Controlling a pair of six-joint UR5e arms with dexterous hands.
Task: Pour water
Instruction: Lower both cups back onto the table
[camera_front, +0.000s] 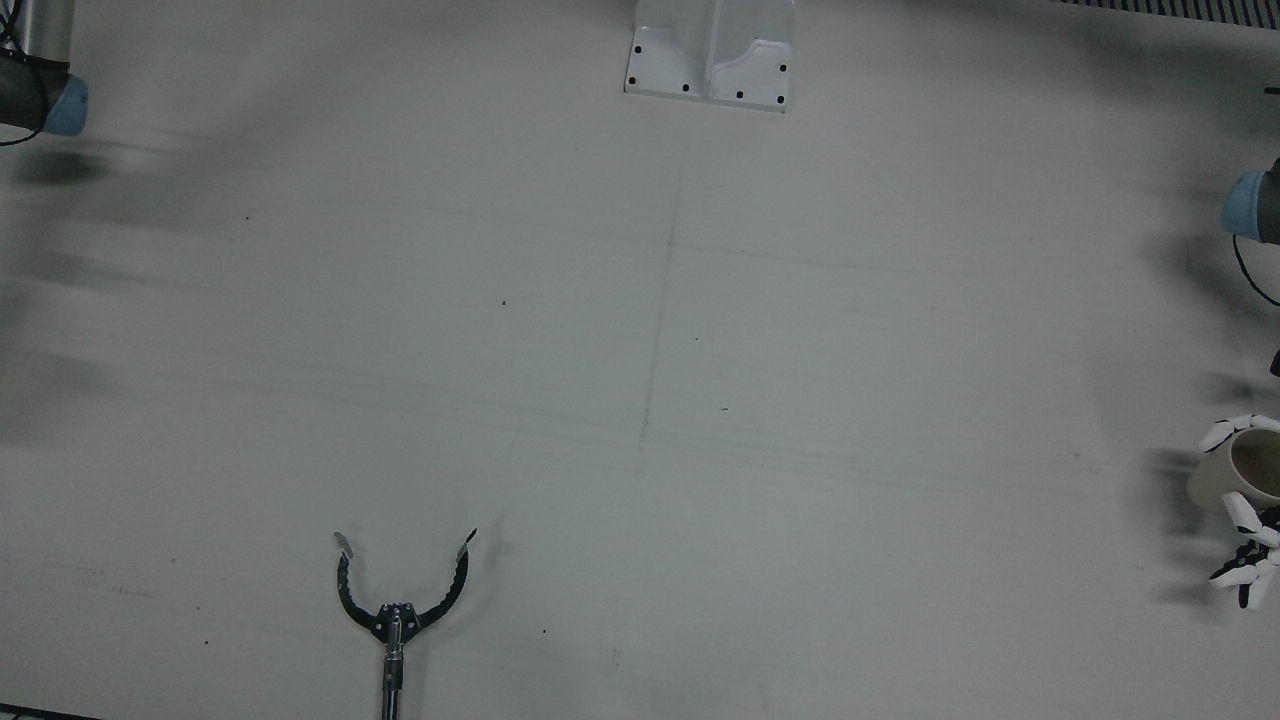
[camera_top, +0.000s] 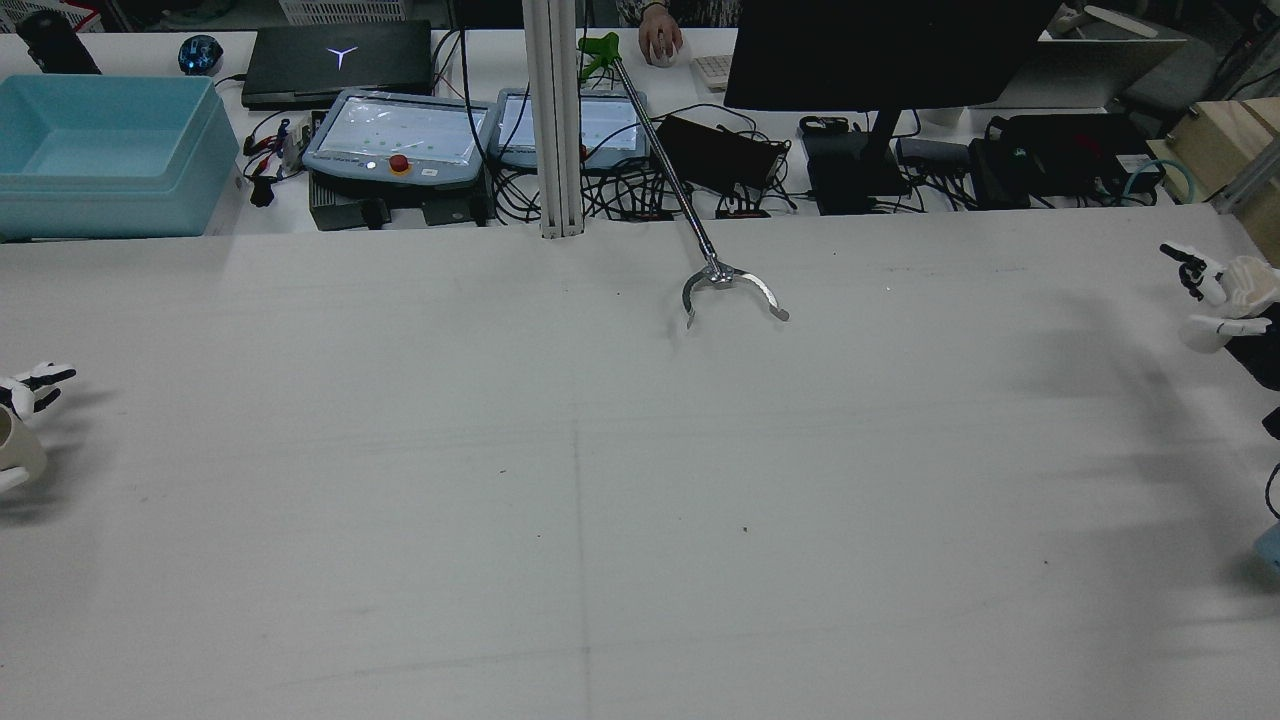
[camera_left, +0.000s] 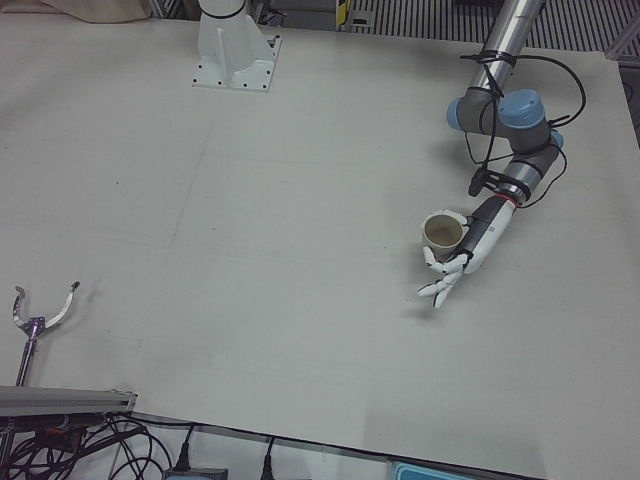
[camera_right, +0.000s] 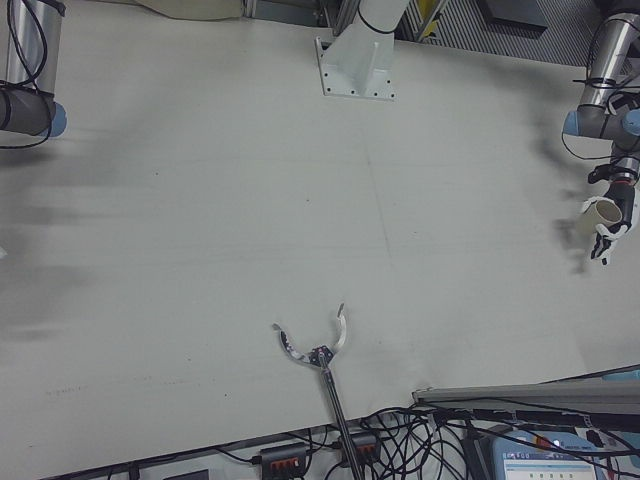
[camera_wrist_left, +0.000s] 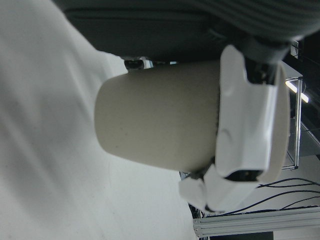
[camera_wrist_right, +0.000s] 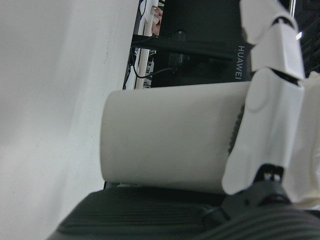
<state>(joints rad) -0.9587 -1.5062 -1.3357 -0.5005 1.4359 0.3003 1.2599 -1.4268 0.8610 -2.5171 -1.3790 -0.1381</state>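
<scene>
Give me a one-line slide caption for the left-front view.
Left hand holds a beige cup upright above the table; a grabber tool lies at the near edge.

grabber tool on table, operators' edge

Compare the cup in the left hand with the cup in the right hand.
The beige cup in the left hand looks darker and creamier; the white cup in the right hand looks paler. The beige cup shows in most views, its empty-looking inside seen from the left-front view; the white cup shows clearly only in the right hand view. Both are plain, handleless, roughly upright, held above the table at opposite edges.
</scene>
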